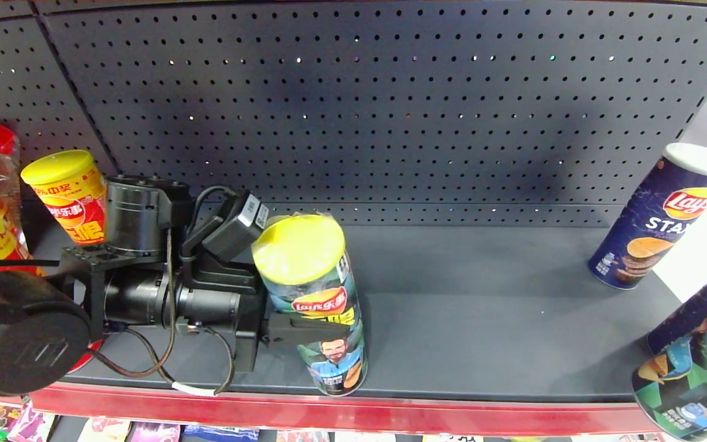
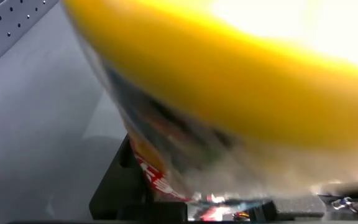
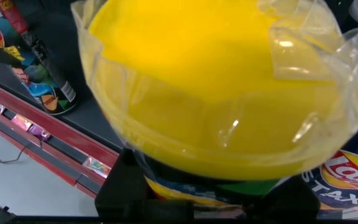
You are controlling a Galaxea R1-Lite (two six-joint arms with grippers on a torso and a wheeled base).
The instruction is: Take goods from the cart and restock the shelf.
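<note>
— Two cans are in hand, one per arm. Where is the left one?

— The left gripper [image 1: 324,319] is clamped side-on around the teal can [image 1: 320,294], one finger across the label in front and the other behind it. The can leans to the left under its yellow lid [image 1: 298,248], base down at the deck of the shelf [image 1: 482,331]. It is just behind the red front lip [image 1: 390,414], left of the middle.

— Resting on the deck?

— It looks set down (though I cannot tell whether the base bears fully on the deck).

— And the right?

— The right gripper [image 3: 213,202] has its fingers closed on either side of the second teal can [image 3: 229,93], just beneath that can's own yellow lid. It is held at the shelf's right end, just beside the blue can [image 1: 651,227], which stands on the deck at the back right.

— Anything else there?

— Red cans [image 1: 71,193] with yellow lids at the far left, near the pegboard [image 1: 390,110], just behind the left arm.
</note>
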